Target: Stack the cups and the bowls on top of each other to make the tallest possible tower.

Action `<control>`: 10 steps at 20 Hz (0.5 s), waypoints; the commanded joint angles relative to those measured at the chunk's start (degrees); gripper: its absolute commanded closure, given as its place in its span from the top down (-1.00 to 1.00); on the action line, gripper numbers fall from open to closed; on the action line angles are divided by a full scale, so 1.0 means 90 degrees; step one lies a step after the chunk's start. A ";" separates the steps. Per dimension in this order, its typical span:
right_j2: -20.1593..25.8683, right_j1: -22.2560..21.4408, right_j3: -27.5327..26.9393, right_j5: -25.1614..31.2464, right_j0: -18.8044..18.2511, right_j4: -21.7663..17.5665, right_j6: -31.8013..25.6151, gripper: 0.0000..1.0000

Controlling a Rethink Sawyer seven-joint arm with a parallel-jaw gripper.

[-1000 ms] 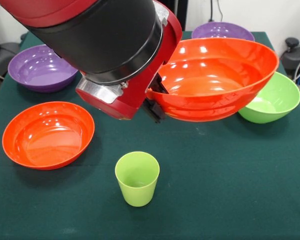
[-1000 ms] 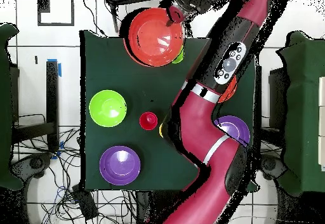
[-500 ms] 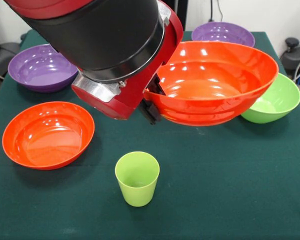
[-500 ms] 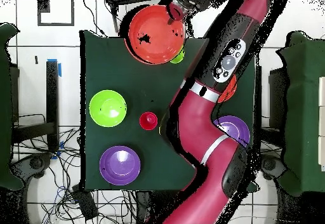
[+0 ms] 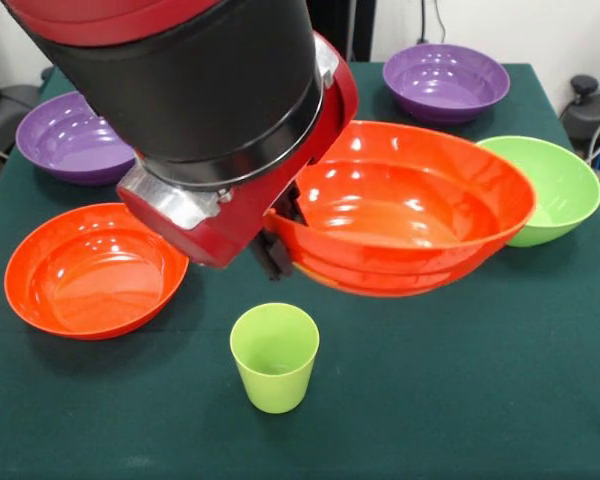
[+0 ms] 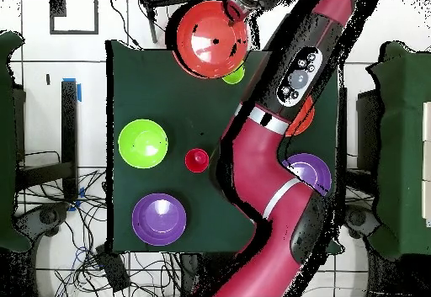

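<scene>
Red robot arm (image 5: 180,90) holding an orange bowl (image 5: 400,225) above a green table (image 5: 460,380).
The gripper (image 5: 277,245), mostly hidden, seems clamped on the bowl's rim; the bowl hangs tilted above and beside a light green cup (image 5: 273,357) standing upright.

Colour check, plain glossy plastic all round

Two orange bowls (image 5: 400,225) (image 5: 90,270), two purple bowls (image 5: 445,80) (image 5: 75,135), one light green bowl (image 5: 555,190), light green cup (image 5: 273,357), red cup (image 6: 196,160), dark green worktop (image 5: 460,390), red-and-black arm (image 5: 210,100).
</scene>
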 commanded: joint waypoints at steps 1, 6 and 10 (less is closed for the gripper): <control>-0.0668 -0.0128 -0.1041 -0.0348 0.0194 -0.0920 -0.0072 -1.00; -0.0445 -0.0096 -0.1089 -0.0304 0.0181 -0.1255 -0.0174 -1.00; -0.0210 -0.0068 -0.1108 -0.0122 0.0163 -0.1719 -0.0321 -1.00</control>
